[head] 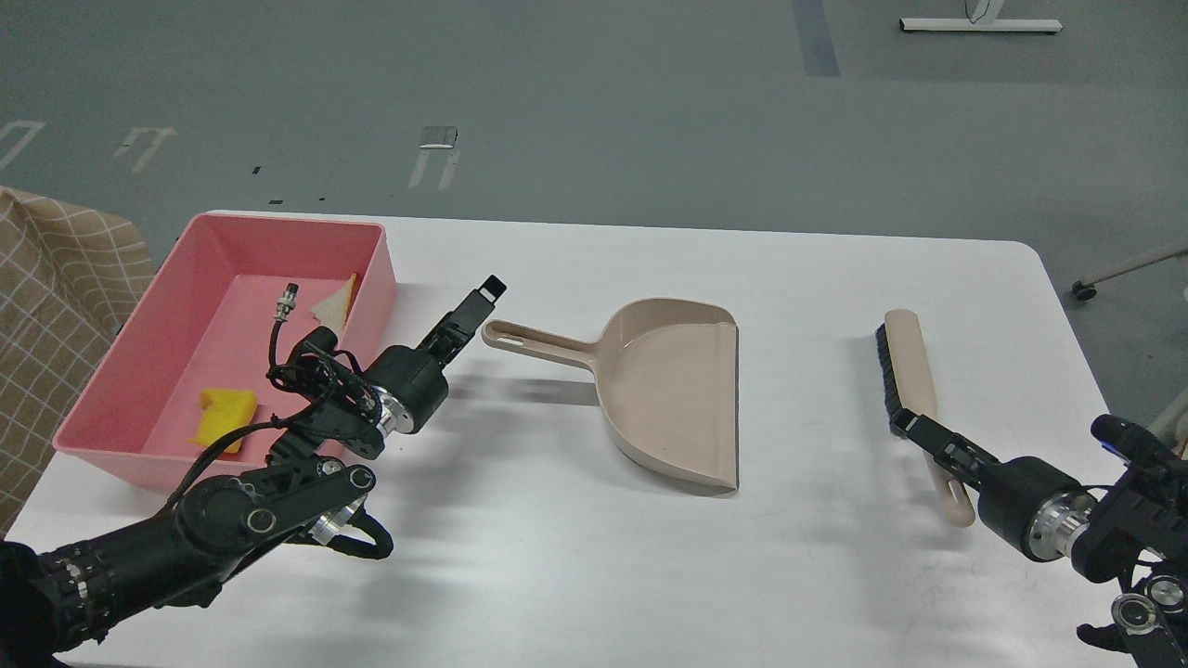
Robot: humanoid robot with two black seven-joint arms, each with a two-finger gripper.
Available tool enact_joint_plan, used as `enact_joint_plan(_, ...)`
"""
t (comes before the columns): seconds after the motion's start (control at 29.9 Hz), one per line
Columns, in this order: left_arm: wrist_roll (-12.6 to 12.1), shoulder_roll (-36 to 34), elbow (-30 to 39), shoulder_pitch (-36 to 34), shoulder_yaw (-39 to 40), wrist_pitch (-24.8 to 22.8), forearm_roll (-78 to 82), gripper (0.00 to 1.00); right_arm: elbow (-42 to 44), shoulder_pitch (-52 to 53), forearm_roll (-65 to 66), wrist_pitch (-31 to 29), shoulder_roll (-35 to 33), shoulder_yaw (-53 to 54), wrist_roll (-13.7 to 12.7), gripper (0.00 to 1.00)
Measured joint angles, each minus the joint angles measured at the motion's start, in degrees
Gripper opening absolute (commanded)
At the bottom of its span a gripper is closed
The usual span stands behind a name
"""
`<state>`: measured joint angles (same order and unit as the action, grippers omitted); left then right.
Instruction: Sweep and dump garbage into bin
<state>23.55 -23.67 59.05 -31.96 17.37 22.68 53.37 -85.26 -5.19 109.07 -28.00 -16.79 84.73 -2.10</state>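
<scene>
The pink bin [369, 278] stands at the table's left. In it lie the yellow sponge chunk [225, 415] near the front and the white bread slice [334, 302] against the right wall. My left gripper [481, 299] hovers between the bin's right wall and the end of the dustpan handle [520, 338], touching neither. It holds nothing that I can see. Its fingers look like one dark bar. My right gripper [905, 427] is at the brush [908, 366], by the near end of the bristles. I cannot tell if it grips the brush.
The beige dustpan [677, 390] lies flat mid-table, mouth to the right, handle pointing left. The brush lies at the right, bristles facing left. A checked cloth [56, 278] is off the table's left edge. The white table [798, 278] ends just right of the brush.
</scene>
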Motion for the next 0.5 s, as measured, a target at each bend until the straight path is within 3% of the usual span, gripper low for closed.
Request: enact_joint_plan(0.5, 0.00, -3.59, 1.71, -2.74, 0.43, -0.04, -0.49, 0.98, 0.10, 0.18, -0.22, 0.00, 0.00, 0.00, 0.21, 0.65)
